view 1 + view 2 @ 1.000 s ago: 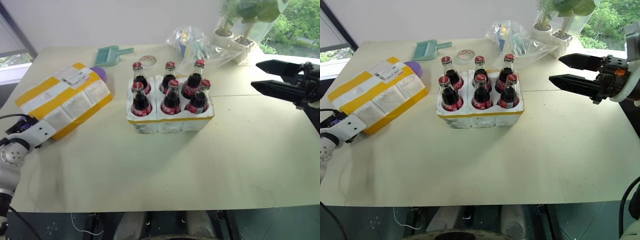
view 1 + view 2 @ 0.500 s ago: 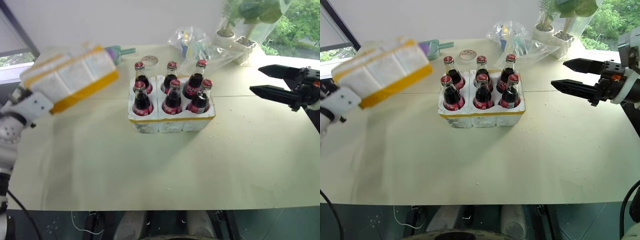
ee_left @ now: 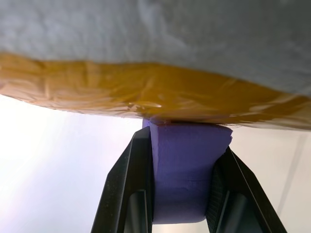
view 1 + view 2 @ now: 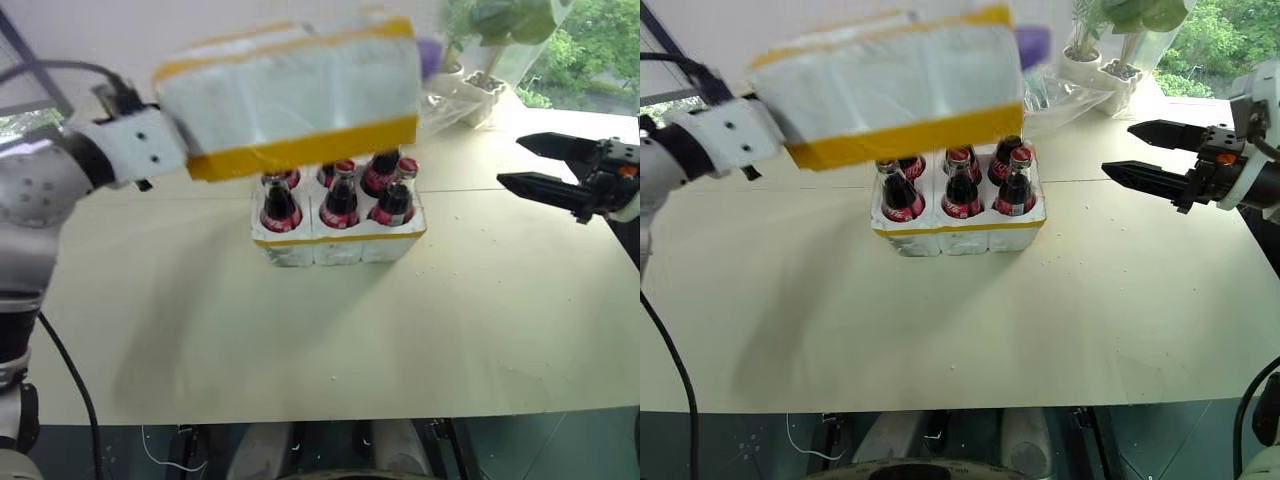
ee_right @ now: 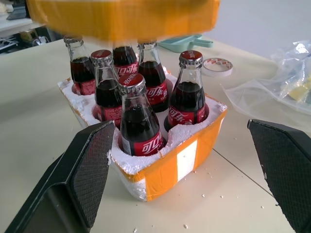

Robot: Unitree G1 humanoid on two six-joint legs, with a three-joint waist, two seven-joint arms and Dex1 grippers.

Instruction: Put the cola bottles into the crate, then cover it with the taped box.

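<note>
A: The left gripper [image 3: 182,194] is clamping the taped box [image 4: 300,95] by its purple edge, holding it in the air above the cola bottles [image 4: 338,195].

B: Yep, all six are sitting in the crate [image 4: 340,240] mid-table. The right gripper [image 4: 1148,155] is hovering off to the side, jaws spread wide, holding nothing.

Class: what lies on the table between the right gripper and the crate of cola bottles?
Bare table with a few white crumbs lies between the open right gripper and the crate, seen in the right eye view.

White plant pots [image 4: 478,88] and a clear plastic bag [image 4: 1065,95] sit on the table [image 4: 330,330].
</note>
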